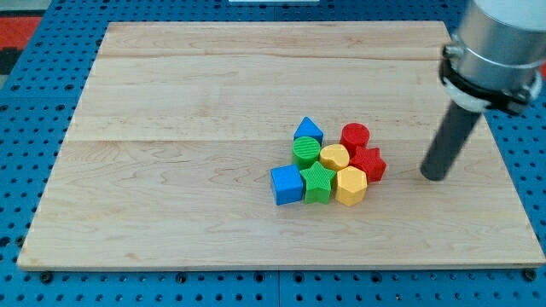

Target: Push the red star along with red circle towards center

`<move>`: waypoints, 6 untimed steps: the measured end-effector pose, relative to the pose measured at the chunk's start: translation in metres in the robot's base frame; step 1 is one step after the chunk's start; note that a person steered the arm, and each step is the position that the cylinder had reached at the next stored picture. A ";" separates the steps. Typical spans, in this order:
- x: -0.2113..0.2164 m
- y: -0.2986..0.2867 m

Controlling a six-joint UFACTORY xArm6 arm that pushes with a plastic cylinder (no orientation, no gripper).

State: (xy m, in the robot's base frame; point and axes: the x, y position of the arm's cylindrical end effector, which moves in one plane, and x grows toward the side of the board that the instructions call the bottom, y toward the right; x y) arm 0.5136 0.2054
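Note:
The red star (369, 164) lies at the right edge of a tight cluster of blocks a little right of the board's middle. The red circle (355, 136) sits just above it, touching it. My tip (433, 176) stands on the board to the right of the red star, a short gap away, touching no block. The dark rod rises from it toward the view's upper right.
The cluster also holds a blue triangle-like block (308, 130), a green circle (306, 151), a yellow block (334, 158), a yellow hexagon (351, 185), a green star (318, 182) and a blue cube (287, 184). The wooden board (171, 196) lies on a blue pegboard.

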 end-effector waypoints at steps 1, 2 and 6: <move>0.015 -0.010; 0.006 -0.036; -0.033 -0.076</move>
